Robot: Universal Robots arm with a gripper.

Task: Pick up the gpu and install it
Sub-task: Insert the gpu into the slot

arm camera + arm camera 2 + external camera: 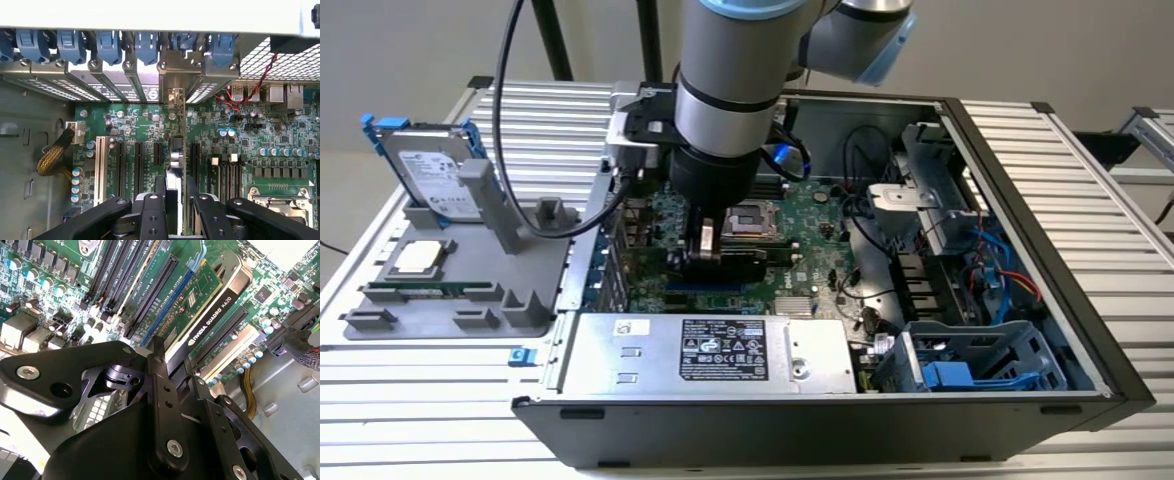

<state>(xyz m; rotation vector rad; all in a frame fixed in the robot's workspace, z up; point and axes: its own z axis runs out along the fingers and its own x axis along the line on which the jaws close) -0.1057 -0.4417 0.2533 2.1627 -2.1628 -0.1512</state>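
The gpu (pixel 755 262) stands on edge over the green motherboard (pixel 817 268) inside the open computer case (pixel 1067 300). My gripper (pixel 710 258) reaches straight down and is shut on the card's upper edge. In the second wrist view the gpu (pixel 214 301) shows its black shroud and green board, lying along a long black slot, with my gripper (pixel 175 360) clamped on its near end. In the first wrist view the gpu (pixel 174 152) appears edge-on between the fingers (pixel 160 197). Its silver bracket (pixel 175 95) sits against the case's rear slot openings.
A grey fixture (pixel 460 295) on the exterior view's left holds a hard drive in a blue frame (pixel 434 170), a processor chip (pixel 419 258) and a memory stick (pixel 434 288). The power supply (pixel 707 352), processor socket (pixel 755 218), drive cage (pixel 967 362) and loose cables (pixel 881 215) crowd the case.
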